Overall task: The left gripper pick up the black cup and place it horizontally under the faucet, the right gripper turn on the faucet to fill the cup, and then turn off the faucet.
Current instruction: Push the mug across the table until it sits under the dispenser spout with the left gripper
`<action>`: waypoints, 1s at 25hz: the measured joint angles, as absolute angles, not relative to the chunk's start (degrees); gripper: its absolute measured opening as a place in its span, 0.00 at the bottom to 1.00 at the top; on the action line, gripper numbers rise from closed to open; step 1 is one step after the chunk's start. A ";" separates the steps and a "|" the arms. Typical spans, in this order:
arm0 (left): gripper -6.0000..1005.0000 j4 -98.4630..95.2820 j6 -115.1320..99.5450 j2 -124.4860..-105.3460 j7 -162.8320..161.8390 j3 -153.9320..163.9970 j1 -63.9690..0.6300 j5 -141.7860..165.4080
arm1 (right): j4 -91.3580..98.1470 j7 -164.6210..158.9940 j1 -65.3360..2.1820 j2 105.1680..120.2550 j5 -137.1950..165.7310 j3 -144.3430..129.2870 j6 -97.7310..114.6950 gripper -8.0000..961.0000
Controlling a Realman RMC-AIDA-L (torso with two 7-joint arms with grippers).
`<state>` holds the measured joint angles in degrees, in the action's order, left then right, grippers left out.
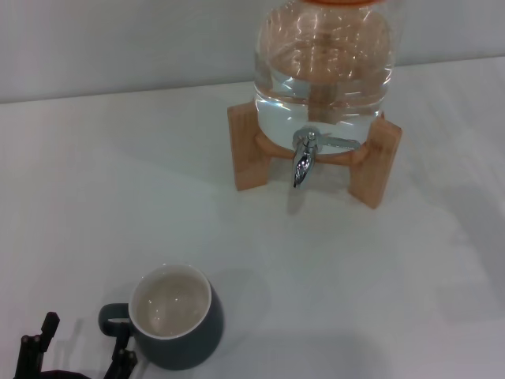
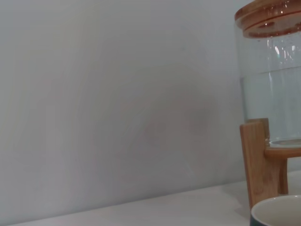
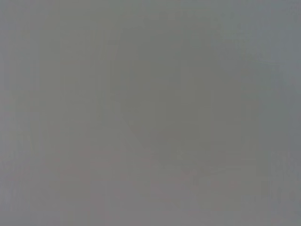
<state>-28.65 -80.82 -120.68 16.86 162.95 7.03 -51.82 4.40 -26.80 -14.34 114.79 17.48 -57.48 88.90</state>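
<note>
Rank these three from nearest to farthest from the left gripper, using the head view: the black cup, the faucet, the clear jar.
Measured from the left gripper, at the near left corner of the table:
1. The black cup, right beside the fingers, handle toward them.
2. The faucet, farther back and to the right.
3. The clear jar, behind and above the faucet, on its wooden stand.

White tabletop (image 1: 118, 181) meets plain pale grey wall (image 1: 118, 39); soft even light.

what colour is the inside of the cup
Cream-white inside the cup, against its dark slate-grey outside; the head view shows it best.
</note>
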 joint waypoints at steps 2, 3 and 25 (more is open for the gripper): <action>0.88 -28.65 -80.73 -120.68 16.77 162.95 7.01 -51.80 | 4.40 -26.80 -14.33 114.79 17.49 -57.48 88.93 0.90; 0.88 -28.65 -80.68 -120.68 16.71 162.95 7.06 -51.80 | 4.40 -26.80 -14.31 114.79 17.48 -57.48 88.94 0.90; 0.88 -28.74 -77.93 -120.68 16.48 162.95 7.48 -53.19 | 4.39 -26.81 -14.24 114.78 17.40 -57.39 89.04 0.90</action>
<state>-28.74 -77.93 -120.68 16.48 162.95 7.48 -53.19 4.39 -26.81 -14.24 114.78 17.40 -57.39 89.04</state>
